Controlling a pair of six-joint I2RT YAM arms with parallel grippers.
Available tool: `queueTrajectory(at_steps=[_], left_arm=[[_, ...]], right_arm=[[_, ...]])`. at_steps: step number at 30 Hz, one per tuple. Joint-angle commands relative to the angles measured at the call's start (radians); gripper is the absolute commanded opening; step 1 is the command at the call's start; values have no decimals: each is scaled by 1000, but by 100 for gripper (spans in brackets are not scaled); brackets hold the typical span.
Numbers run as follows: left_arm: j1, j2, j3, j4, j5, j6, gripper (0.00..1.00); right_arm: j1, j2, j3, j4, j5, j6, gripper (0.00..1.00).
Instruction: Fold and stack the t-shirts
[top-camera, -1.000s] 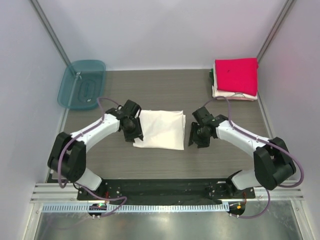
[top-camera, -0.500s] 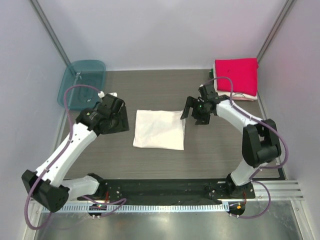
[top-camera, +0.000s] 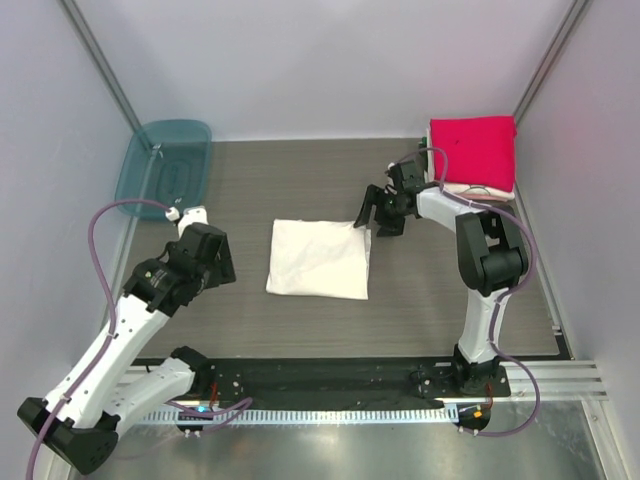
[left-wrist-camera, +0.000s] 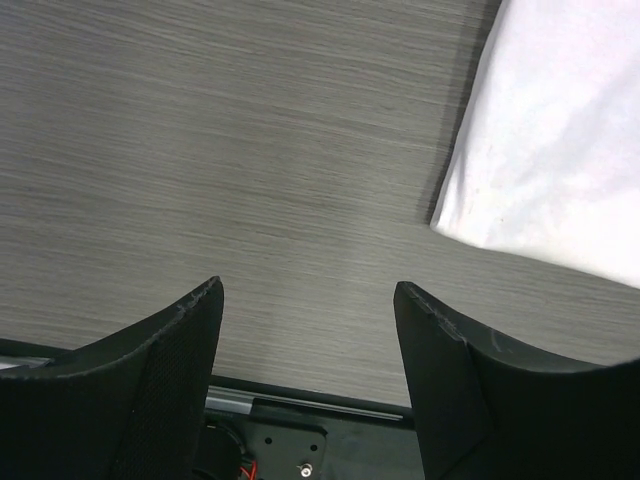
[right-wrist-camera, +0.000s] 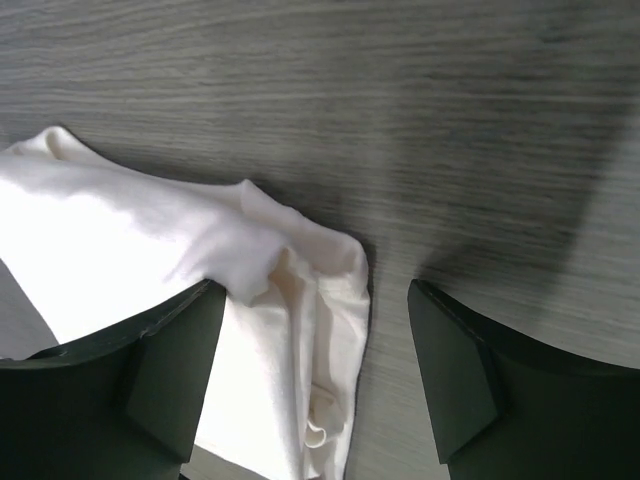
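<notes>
Your cream-white t-shirt (top-camera: 320, 258) folded square, flat at mid desk (top-camera: 300, 180), one corner rumpled (layers showing), pinkish-red t-shirt (top-camera: 472, 150) folded far right, left end effector (left-wrist-camera: 308, 290) and right end effector (right-wrist-camera: 315, 290) spread wide, holding nothing.

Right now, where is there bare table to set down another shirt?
Bare wood runs along the far edge between the teal tub and the red-topped stack, and between the white t-shirt and the base rail. It is crowded beside the stack, where the right arm sits.

Cream-white t-shirt (top-camera: 320, 258) folded flat centrally, pinkish-red t-shirt (top-camera: 473, 150) atop pale tees (top-camera: 495, 193), seemingly folded, far right
</notes>
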Motion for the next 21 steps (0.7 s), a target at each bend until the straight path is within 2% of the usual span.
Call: queueTrajectory(at_steps=[1, 4, 6, 7, 10, 11, 12, 13, 14, 16, 19, 21], left_arm=[[2, 11, 0, 49, -60, 0, 70], [2, 26, 3, 41, -67, -2, 70], [3, 29, 2, 38, -70, -5, 70], [3, 28, -3, 41, -73, -5, 70], [8, 26, -6, 49, -73, -8, 70], [11, 28, -6, 49, -74, -8, 70], [15, 31, -6, 48, -73, -8, 70], [20, 31, -6, 48, -71, -7, 70], [23, 34, -6, 46, -74, -8, 69], [28, 31, -6, 46, -73, -8, 69], [28, 28, -9, 48, -76, -11, 69], [28, 25, -9, 48, -80, -14, 69]], right_arm=[[-3, 68, 6, 62, -8, -13, 80], [-3, 82, -21, 102, -29, 13, 73], [-1, 83, -59, 150, -60, 30, 65], [-1, 82, -73, 168, -77, 45, 57], [-1, 85, -142, 263, -155, 82, 42], [-1, 84, -173, 288, -167, 100, 33], [-1, 80, -187, 324, -190, 111, 28], [-1, 80, -197, 339, -197, 116, 23], [-1, 73, -210, 351, -203, 119, 11], [-3, 62, -208, 352, -213, 114, 1], [-1, 19, -176, 287, -206, 70, 1], [-3, -36, -126, 161, -157, 4, 1]])
